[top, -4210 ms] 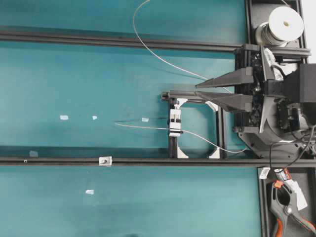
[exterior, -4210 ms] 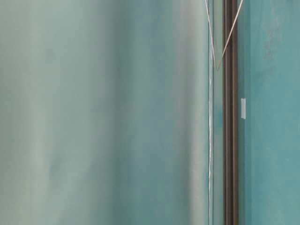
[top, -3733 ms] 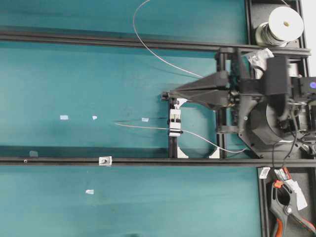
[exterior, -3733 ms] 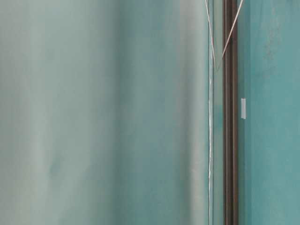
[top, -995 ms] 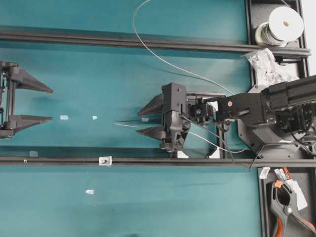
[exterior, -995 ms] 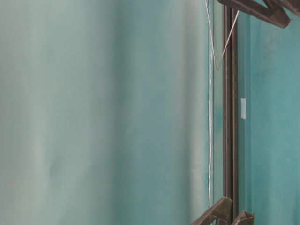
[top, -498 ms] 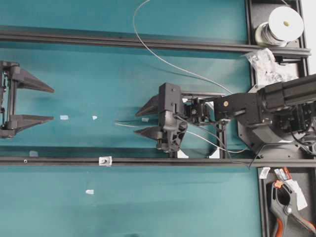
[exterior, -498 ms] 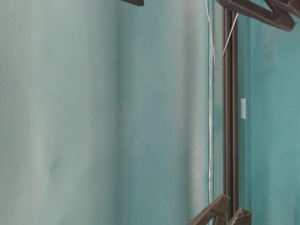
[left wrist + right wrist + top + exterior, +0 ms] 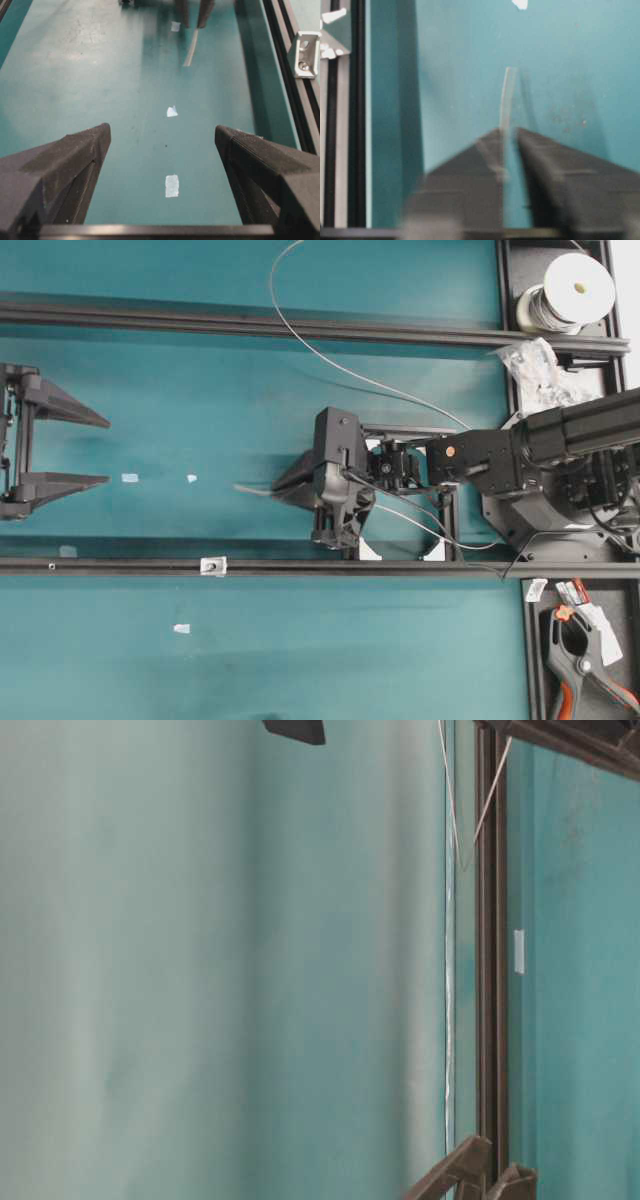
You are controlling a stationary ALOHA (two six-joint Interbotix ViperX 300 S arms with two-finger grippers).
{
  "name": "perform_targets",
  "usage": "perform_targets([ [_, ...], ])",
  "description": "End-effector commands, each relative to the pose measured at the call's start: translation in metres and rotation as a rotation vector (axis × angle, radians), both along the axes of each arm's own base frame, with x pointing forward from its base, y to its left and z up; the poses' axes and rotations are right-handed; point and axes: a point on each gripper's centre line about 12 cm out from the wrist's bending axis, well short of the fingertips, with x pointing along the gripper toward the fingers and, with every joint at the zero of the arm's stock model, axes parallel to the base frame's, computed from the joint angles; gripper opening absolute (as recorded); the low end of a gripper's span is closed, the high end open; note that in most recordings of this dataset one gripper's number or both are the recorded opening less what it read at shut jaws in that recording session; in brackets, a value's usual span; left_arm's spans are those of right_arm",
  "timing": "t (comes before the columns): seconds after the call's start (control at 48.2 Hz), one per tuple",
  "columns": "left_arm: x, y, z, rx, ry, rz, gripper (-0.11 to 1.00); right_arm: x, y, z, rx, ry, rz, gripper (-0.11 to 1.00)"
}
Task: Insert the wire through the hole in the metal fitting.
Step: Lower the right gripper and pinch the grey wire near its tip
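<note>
Right tool (image 9: 278, 490): on my overhead view its two black fingers meet at the tips; my right wrist camera shows them pinched onto the wire (image 9: 506, 100), whose free end sticks out just past the tips.
Wire, far side: I trace it from the right tool back over the black frame, then up in a loose curve across the upper rail (image 9: 250, 325) and out of view at the top edge.
Left tool (image 9: 60, 450): parked at the left edge, fingers (image 9: 60, 170) spread wide with nothing between them.
Metal fitting (image 9: 211, 565): seated on the lower rail (image 9: 120, 566), well apart from both tools, below and left of the wire's free end.
Hole: I make out only a dark centre on the fitting, too small to resolve.
Tabletop (image 9: 200, 660): teal, with small white tape scraps (image 9: 171, 185) between the two tools.
Clamp (image 9: 585, 655): orange-and-black, lying at bottom right.
</note>
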Motion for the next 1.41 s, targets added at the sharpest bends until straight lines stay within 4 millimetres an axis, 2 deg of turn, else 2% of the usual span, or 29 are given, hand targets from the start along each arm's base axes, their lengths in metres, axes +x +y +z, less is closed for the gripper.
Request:
perform_targets([
  [0.0, 0.003, 0.000, 0.005, 0.000, -0.023, -0.001, 0.79, 0.003, 0.001, 0.004, 0.003, -0.009, 0.001, 0.08],
  [0.104, 0.003, 0.000, 0.005, 0.000, -0.021, -0.001, 0.79, 0.001, 0.001, 0.003, 0.004, -0.003, 0.000, 0.00],
  [0.684, 0.005, 0.001, 0.007, 0.003, -0.031, 0.004, 0.79, 0.007, 0.001, 0.012, -0.002, -0.078, 0.003, 0.00],
  [0.809, 0.006, 0.002, 0.016, 0.005, -0.057, 0.006, 0.79, 0.006, -0.002, 0.024, -0.007, -0.088, 0.001, 0.00],
  [1.12, 0.004, 0.003, 0.028, 0.003, -0.064, 0.008, 0.79, -0.009, -0.003, 0.072, -0.032, -0.112, 0.026, 0.00],
  [1.389, 0.005, 0.003, 0.041, 0.003, -0.089, 0.008, 0.79, -0.019, -0.006, 0.092, -0.052, -0.155, 0.034, 0.00],
])
